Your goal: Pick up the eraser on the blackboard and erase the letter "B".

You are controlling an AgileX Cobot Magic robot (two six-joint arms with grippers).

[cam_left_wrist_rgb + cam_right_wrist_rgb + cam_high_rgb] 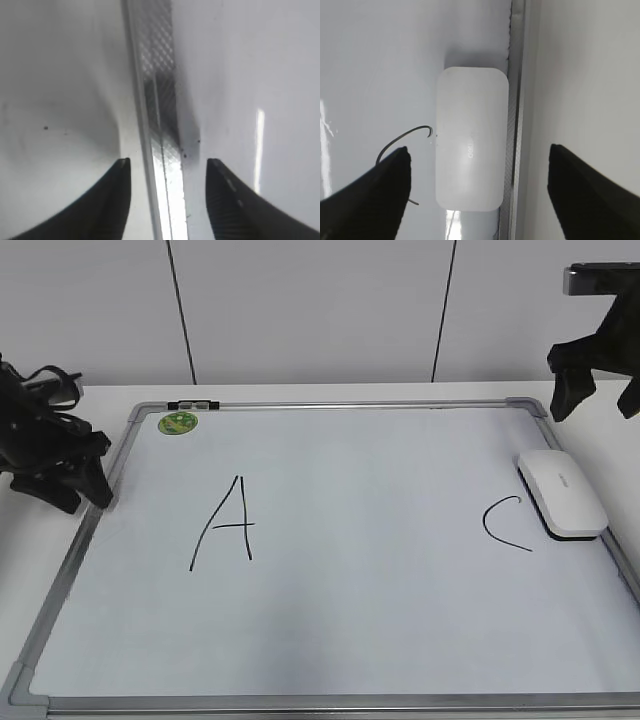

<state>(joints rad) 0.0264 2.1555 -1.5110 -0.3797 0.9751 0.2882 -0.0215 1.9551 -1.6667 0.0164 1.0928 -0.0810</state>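
Note:
The blackboard (pixel 330 640) is a white board with a grey frame, lying flat on the table. The white eraser (pixel 560 493) lies on its right side by the frame, just right of a black "C" (pixel 503 523); it also shows in the right wrist view (pixel 470 150). A black "A" (pixel 226 525) is at the left. No letter "B" shows on the board. My right gripper (pixel 598 395) is open and empty, raised above the far right corner, over the eraser (pixel 477 150). My left gripper (pixel 85 490) is open and empty at the board's left frame (pixel 167 162).
A round green magnet (pixel 178 422) sits at the board's far left corner, next to a dark clip (pixel 193 403) on the frame. A white wall stands behind the table.

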